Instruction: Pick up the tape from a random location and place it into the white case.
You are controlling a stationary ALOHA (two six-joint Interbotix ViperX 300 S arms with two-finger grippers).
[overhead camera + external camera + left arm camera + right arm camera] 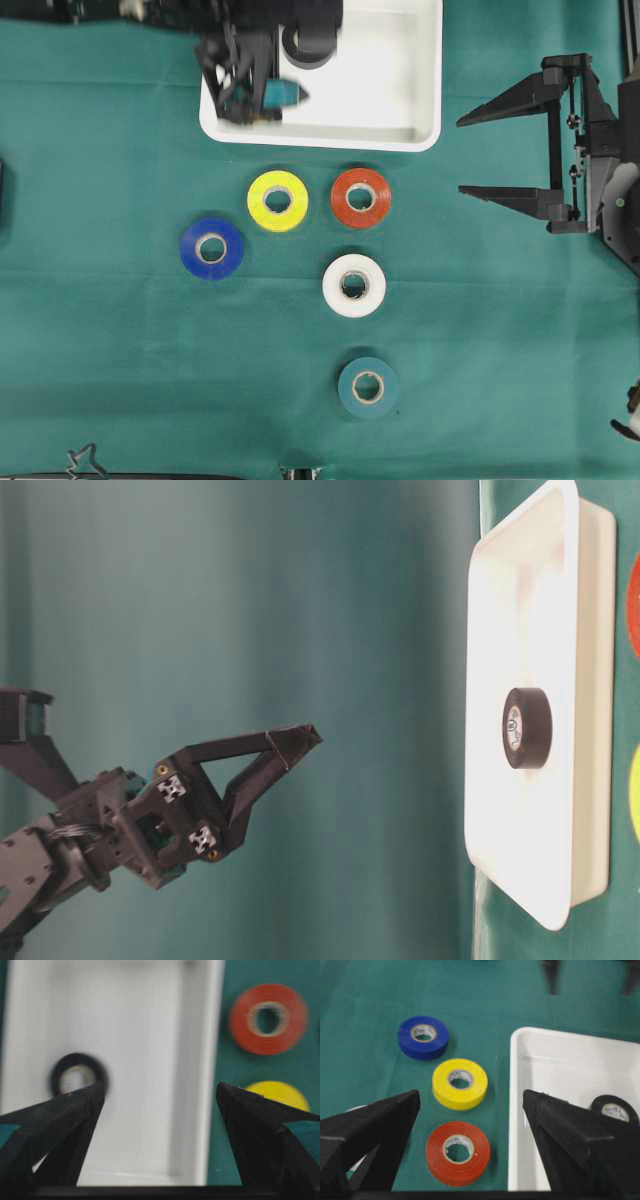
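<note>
The white case [400, 100] lies at the top middle of the green cloth. A black tape roll [310, 45] lies flat inside it, free of any gripper, and shows again in the left wrist view [77, 1072] and the table-level view [527, 728]. My left gripper [250, 85] hangs blurred above the case's left part, open and empty [160, 1095]; one finger [270, 750] shows well above the case [540, 600]. My right gripper [461, 156] stands open and empty to the right of the case, facing the red roll [458, 1152].
Several loose tape rolls lie on the cloth below the case: yellow [277, 200], red [361, 197], blue [212, 248], white [354, 285] and teal [368, 387]. The right arm's body [610, 180] fills the right edge.
</note>
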